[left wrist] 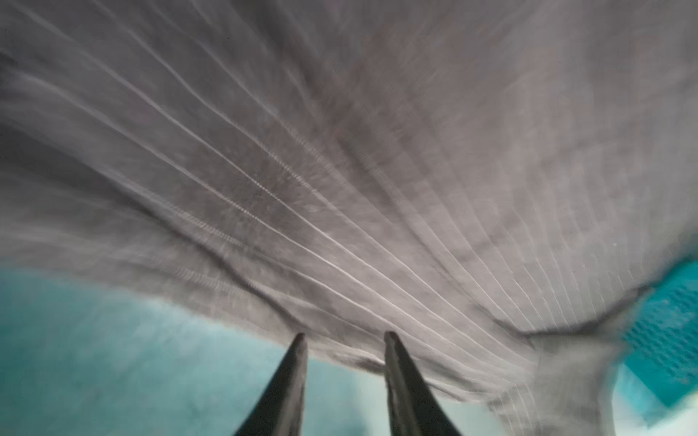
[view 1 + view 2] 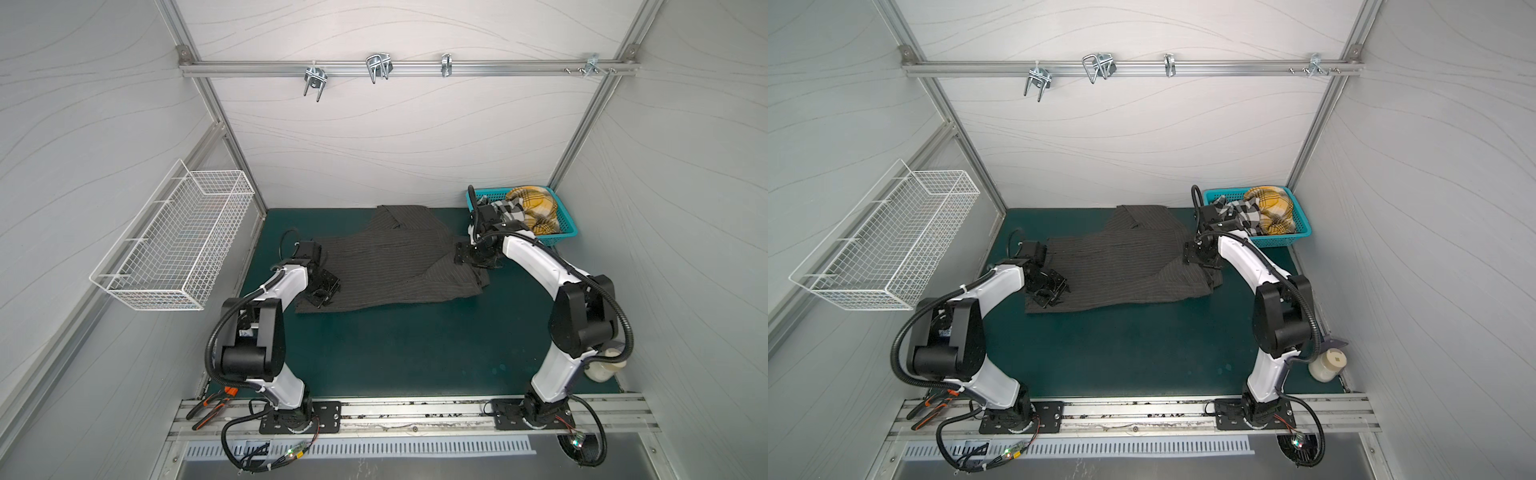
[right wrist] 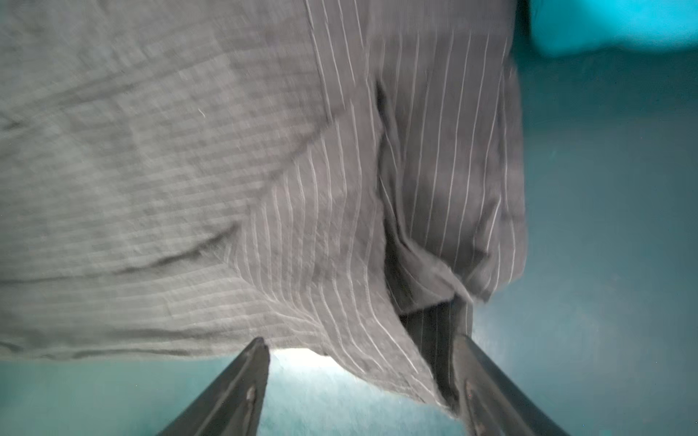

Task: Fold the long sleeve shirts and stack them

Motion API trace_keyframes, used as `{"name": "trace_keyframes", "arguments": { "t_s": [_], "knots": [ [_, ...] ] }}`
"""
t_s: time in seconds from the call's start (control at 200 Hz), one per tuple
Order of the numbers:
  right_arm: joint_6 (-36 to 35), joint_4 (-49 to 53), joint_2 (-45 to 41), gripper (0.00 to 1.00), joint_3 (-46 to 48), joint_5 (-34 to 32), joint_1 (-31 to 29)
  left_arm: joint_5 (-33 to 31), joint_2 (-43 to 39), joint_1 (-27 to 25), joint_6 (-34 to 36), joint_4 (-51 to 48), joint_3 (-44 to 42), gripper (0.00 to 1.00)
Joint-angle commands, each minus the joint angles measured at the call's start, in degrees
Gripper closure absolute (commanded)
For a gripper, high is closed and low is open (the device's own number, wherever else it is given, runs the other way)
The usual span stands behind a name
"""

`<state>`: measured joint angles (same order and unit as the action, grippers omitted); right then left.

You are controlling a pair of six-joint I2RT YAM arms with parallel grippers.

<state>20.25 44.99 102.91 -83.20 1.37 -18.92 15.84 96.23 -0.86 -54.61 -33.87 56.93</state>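
Standing narrowly parted and empty at the left gripper [image 1: 345, 336], widely parted at the right gripper [image 3: 359, 339] with loose hem lying between, unclamped; flanking the dark charcoal pinstriped cloth shirt [image 2: 395, 266], lying spread between both on the green table mat [image 2: 395, 353]; likely needing matching corners pinched squarely, then lifting evenly, avoiding bunching

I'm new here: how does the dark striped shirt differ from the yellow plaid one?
The dark striped shirt lies spread on the green table; the yellow plaid shirt sits bunched in the blue basket. The striped one carries thin pale lines, the yellow one bold dark checks. Both are cloth shirts.
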Motion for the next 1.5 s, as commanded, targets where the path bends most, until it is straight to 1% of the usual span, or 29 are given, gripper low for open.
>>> {"name": "trace_keyframes", "arguments": {
  "t_s": [0.0,0.025,0.11,0.2,0.26,0.345,0.39,0.465,0.56,0.58,0.605,0.66,0.685,0.71,0.75,0.81,0.87,0.975,1.14,1.17,1.221,1.276,1.346,1.406,1.456,1.496],
  "knots": [
    [-1.2,-3.5,4.1,0.22,2.8,6.1,1.1,1.1,3.3,-0.8,-1.4,2.8,1.6,0.84],
    [-1.6,-4.0,4.9,0.22,2.9,6.8,1.0,0.7,4.0,-0.9,-1.1,2.5,2.2,0.87],
    [-1.0,-4.3,7.3,0.25,2.6,7.3,1.0,-0.9,6.6,-0.9,0.4,0.1,4.4,0.90],
    [0.8,-4.3,7.8,0.36,3.7,9.3,0.9,-1.6,8.3,-0.9,1.9,-1.6,5.1,0.97],
    [2.5,-5.4,5.5,0.44,6.9,10.8,0.5,-2.0,8.2,-0.9,2.5,-1.9,4.0,1.00],
    [4.8,-6.1,1.1,0.58,12.8,11.5,-1.0,-2.3,6.6,-1.0,3.1,-1.8,1.1,1.00],
    [5.9,-6.3,-1.5,0.63,16.4,12.3,-1.9,-2.6,5.3,-1.0,3.7,-2.1,-1.0,1.00],
    [8.2,-6.8,-6.5,0.69,23.0,14.0,-3.8,-3.2,2.3,-1.0,5.4,-2.7,-4.9,1.00],
    [10.4,-5.1,-13.7,0.68,29.7,13.7,-6.1,-2.8,-2.9,-0.9,6.3,-3.8,-11.1,1.00],
    [10.9,-4.2,-15.3,0.67,30.5,12.9,-6.3,-3.0,-4.2,-0.9,6.4,-4.2,-12.1,1.00],
    [11.3,-3.1,-17.1,0.62,31.2,12.1,-6.3,-3.4,-5.8,-0.9,6.4,-4.8,-13.3,1.00],
    [11.2,0.4,-20.2,0.44,31.3,9.9,-6.0,-4.3,-8.7,-0.9,6.1,-5.9,-14.8,1.00],
    [10.9,2.2,-21.6,0.38,30.6,8.4,-5.5,-4.8,-9.5,-0.9,6.2,-6.5,-14.8,1.00],
    [10.4,3.7,-22.5,0.34,30.0,6.9,-5.0,-5.4,-10.1,-0.9,6.2,-7.1,-14.5,1.00],
    [9.6,5.2,-23.7,0.32,28.9,6.5,-3.2,-6.2,-10.2,-0.9,6.2,-7.7,-13.6,1.00],
    [8.7,6.2,-23.9,0.31,27.3,8.9,0.1,-7.0,-9.0,-0.8,6.2,-8.1,-11.9,0.97],
    [8.5,6.4,-22.7,0.31,26.3,11.5,2.2,-7.3,-6.6,-0.2,6.6,-8.7,-9.9,0.97],
    [8.9,5.2,-19.9,0.31,25.9,12.9,2.1,-6.6,-3.1,1.6,7.1,-8.5,-8.2,0.97],
    [11.3,-1.6,-18.3,0.31,31.5,18.9,2.1,-6.1,-1.0,3.1,8.8,-8.4,-8.1,0.98],
    [11.5,-2.2,-17.6,0.31,32.1,19.1,2.3,-6.2,-0.6,3.1,9.3,-8.5,-8.1,0.98],
    [11.0,-0.4,-17.0,0.34,31.1,17.2,2.7,-6.0,-0.2,3.2,10.0,-8.7,-8.2,0.98],
    [9.9,1.1,-18.0,0.34,28.6,14.3,2.9,-6.1,-0.2,3.2,11.4,-8.6,-8.2,0.98],
    [8.4,2.6,-18.3,0.35,23.6,10.3,3.5,-6.7,-0.2,3.2,13.3,-8.9,-7.5,0.98],
    [7.2,4.1,-15.7,0.36,18.1,7.2,4.6,-7.4,-0.2,3.2,14.6,-9.6,-6.6,0.98],
    [5.9,4.8,-12.0,0.40,13.4,6.2,5.7,-7.6,-0.2,3.2,15.7,-10.4,-5.6,0.98],
    [5.2,5.0,-8.6,0.49,10.1,5.0,6.3,-7.6,-0.4,3.2,16.3,-10.9,-4.9,0.98]
  ]
}}
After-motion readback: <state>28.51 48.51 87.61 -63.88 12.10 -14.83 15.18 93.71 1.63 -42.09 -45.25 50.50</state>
